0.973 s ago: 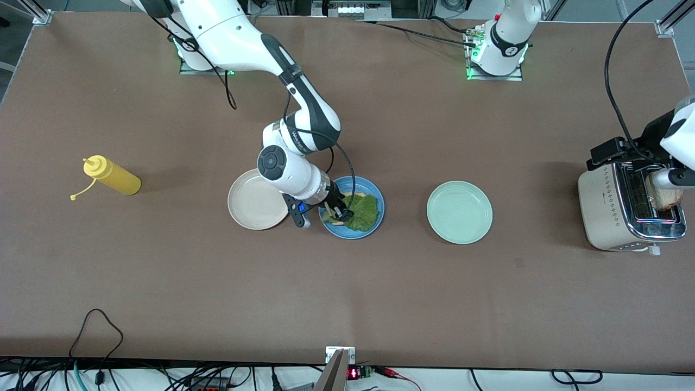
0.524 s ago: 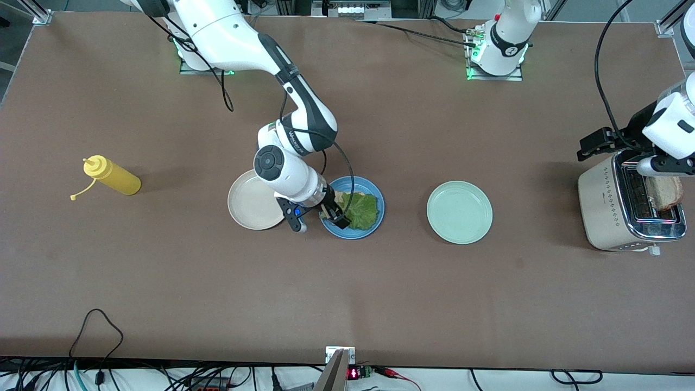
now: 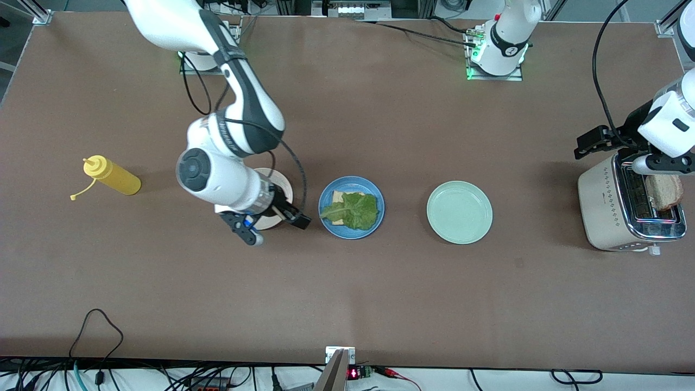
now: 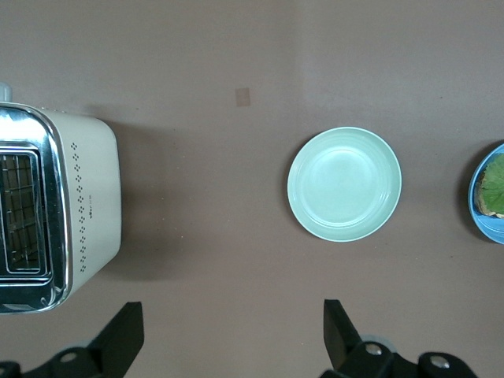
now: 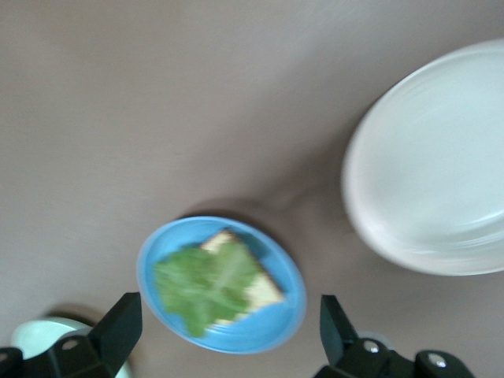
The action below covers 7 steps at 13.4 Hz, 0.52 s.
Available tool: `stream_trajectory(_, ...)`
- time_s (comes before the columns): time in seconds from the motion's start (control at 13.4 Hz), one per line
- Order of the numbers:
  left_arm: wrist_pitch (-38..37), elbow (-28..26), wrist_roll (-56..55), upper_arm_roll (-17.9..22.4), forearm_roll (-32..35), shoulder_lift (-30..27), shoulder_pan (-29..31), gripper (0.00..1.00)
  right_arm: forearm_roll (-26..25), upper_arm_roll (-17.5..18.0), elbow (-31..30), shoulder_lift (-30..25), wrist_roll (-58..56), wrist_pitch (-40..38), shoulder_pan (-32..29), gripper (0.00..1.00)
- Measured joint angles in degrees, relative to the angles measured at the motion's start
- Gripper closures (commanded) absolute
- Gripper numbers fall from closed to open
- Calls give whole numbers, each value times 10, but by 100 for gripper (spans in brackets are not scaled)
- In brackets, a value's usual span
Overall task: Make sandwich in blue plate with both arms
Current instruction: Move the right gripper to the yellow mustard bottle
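right tool (image 3: 290,216) lifted off blue plate (image 3: 327,193), now over cream plate (image 3: 282,183), lettuce (image 3: 352,210) uncovered

front view: we look down from high, facing both bases.
wrist views: we look straight down, closer.
shared: blue plate (image 3: 351,207) (image 4: 490,194) (image 5: 221,283) appears in all.

A wide desk (image 3: 380,293) covered in matte brown fills nearly the whole front view, evenly lit, with soft shadows. Aluminium frame posts (image 3: 40,13) stand at its corners along the top edge. Loose black cables (image 3: 95,331) trail along the nearest edge, beside a small board with a red display (image 3: 353,373). Grey floor (image 3: 8,49) shows past one corner.
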Motion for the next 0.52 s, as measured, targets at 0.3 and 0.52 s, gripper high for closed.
stream_trajectory(0.3, -7, 0, 0, 0, 0, -1, 0, 0, -3, -73, -5, -69, -157, -156, -9, 0)
stream_trajectory(0.52, -8, 0, 0, -3, 0, -2, 0, 0, -46, -78, -31, -148, -251, -226, -45, 0)
